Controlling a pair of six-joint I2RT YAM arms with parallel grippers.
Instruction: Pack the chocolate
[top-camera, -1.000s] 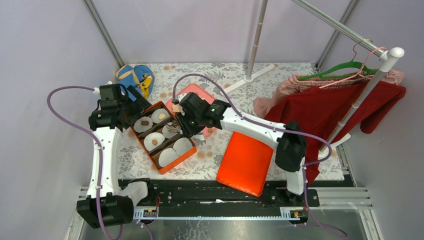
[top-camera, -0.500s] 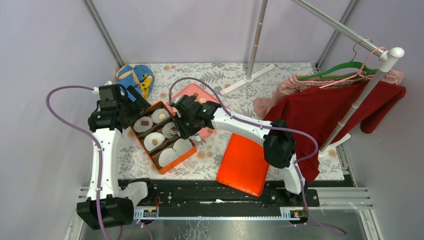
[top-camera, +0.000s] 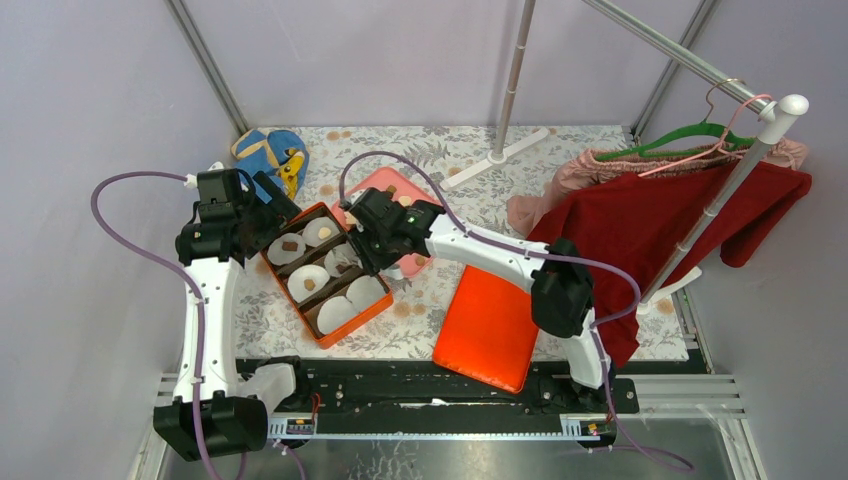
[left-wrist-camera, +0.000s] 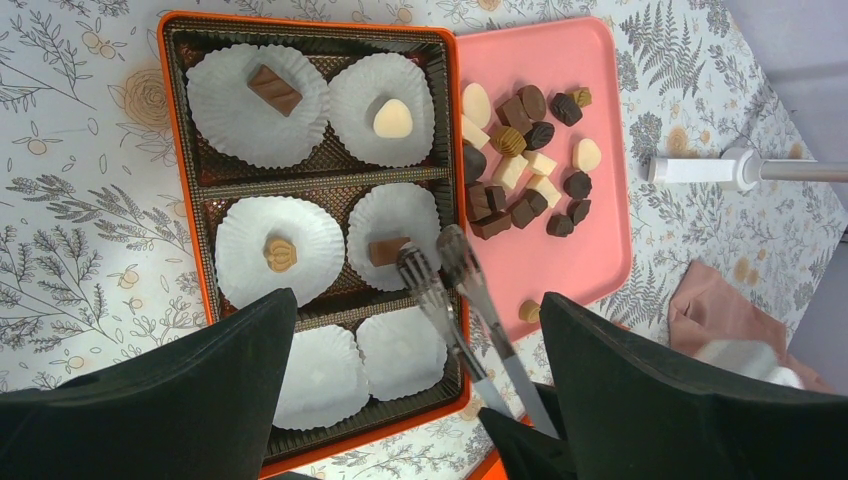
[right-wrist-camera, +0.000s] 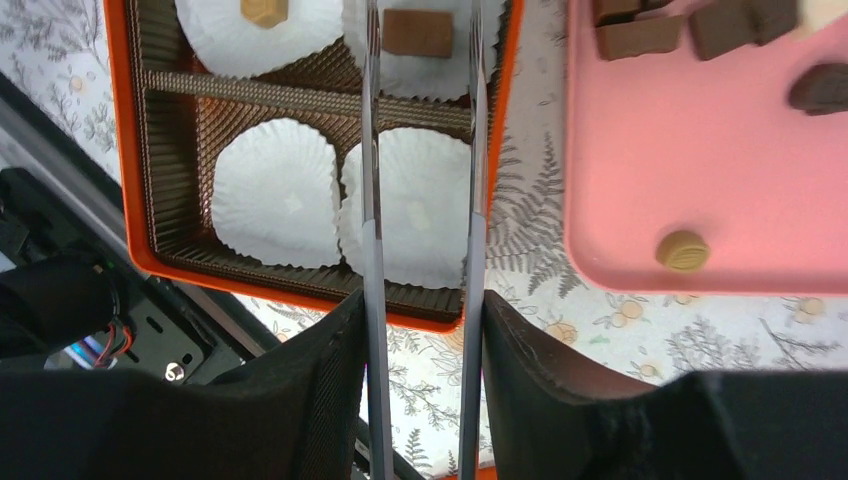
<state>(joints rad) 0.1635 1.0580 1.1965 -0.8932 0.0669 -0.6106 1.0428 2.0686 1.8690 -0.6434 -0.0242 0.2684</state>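
Observation:
An orange box (top-camera: 345, 330) holds several white paper liners, and some of them carry one chocolate each. More chocolate (left-wrist-camera: 525, 160) lies loose on the pink tray (left-wrist-camera: 600, 250) beside the box. My right gripper (right-wrist-camera: 422, 300) is shut on metal tongs (right-wrist-camera: 372, 200), whose tips stand apart on either side of a brown chocolate (right-wrist-camera: 417, 32) lying in a middle-row liner. The two liners (right-wrist-camera: 275, 195) nearest me hold nothing. My left gripper (left-wrist-camera: 418, 300) hangs open above the box's far end, holding nothing. One round light-brown piece (right-wrist-camera: 683, 250) sits alone near the tray's edge.
A red-orange flat lid (top-camera: 490, 325) lies right of the box. A blue bag (top-camera: 275, 150) sits at the back left. A clothes rack with a red garment (top-camera: 650, 215) fills the right side, and a pole foot (top-camera: 497, 155) stands at the back.
My right arm has shifted slightly left over the box, and the tongs' arms have spread a little. The left arm has stayed still.

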